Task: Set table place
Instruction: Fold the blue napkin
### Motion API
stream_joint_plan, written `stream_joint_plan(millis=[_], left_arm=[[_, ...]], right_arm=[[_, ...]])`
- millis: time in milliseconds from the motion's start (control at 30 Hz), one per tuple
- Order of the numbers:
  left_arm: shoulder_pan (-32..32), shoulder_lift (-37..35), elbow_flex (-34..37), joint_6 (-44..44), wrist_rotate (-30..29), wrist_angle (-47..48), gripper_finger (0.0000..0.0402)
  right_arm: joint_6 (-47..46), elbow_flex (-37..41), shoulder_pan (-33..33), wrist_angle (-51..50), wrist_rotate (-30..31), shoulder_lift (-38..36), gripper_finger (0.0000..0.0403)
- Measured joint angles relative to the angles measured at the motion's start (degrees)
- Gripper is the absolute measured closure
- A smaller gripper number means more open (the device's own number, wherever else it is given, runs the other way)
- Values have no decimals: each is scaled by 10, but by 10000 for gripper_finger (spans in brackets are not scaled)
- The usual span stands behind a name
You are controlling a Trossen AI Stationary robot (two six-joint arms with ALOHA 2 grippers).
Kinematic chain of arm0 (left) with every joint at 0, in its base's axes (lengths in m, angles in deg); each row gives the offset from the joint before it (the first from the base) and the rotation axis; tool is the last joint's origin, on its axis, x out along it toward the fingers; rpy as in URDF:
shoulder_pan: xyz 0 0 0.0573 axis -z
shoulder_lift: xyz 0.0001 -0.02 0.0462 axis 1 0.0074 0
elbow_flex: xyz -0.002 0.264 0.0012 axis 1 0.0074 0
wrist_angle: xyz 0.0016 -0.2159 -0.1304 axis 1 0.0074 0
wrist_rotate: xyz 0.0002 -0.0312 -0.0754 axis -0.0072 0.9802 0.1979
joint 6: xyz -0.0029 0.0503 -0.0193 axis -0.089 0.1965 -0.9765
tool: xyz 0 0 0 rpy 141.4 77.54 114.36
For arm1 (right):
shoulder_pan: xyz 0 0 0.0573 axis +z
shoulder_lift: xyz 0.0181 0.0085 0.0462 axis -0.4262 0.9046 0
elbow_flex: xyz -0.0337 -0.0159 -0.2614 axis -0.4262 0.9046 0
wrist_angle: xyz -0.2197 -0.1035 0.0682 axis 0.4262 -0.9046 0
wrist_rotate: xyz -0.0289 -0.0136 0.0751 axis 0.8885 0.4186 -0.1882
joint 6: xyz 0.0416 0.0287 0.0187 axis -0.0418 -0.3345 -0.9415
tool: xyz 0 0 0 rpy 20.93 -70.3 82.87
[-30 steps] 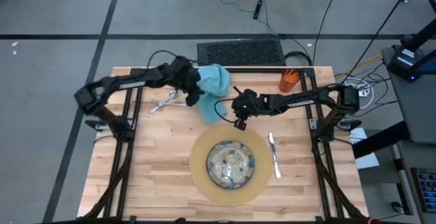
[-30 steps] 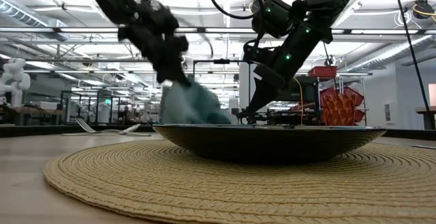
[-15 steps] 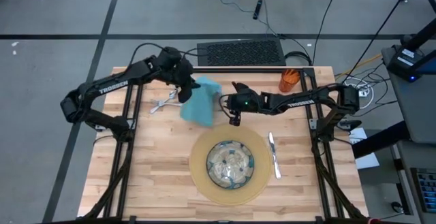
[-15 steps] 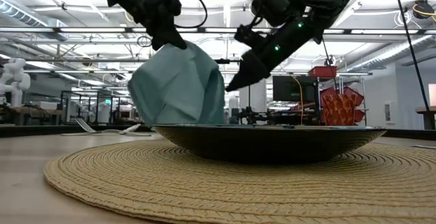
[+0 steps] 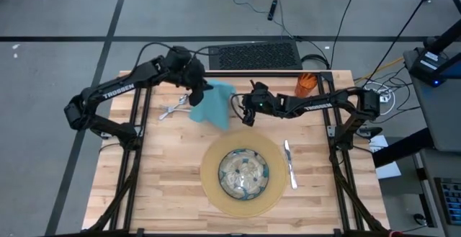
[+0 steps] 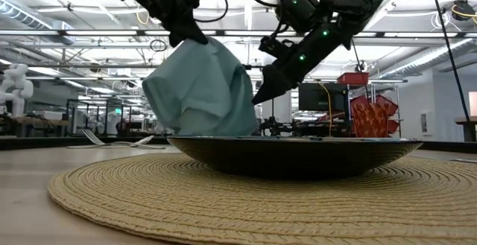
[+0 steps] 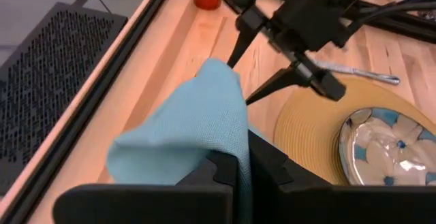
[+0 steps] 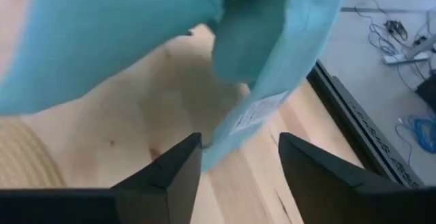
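Your right gripper (image 5: 243, 112) is reaching for napkin (image 5: 211, 105); fingers now spread apart, hanging just beside cloth; your left gripper (image 5: 193, 94) alone carries it, fingers clamped on upper edge; napkin has risen off table (image 5: 166, 172), dangling at far side, beyond mat (image 5: 209, 172) and bowl (image 5: 243, 173); knife (image 5: 289, 163) lies right of mat; napkin likely needs laying flat beside mat next.

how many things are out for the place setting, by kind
mat: 1
bowl: 1
napkin: 1
cup: 1
knife: 1
other cutlery: 2, as far as shows
total: 7
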Motion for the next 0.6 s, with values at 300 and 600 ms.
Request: stream_joint_plan(millis=[300,600], left_arm=[[23,0,-5,0,1,-8,401],[58,0,-16,0,1,-22,401]], right_arm=[[-9,-1,-13,15,13,4,197],[-27,-1,-41,30,33,72,202]])
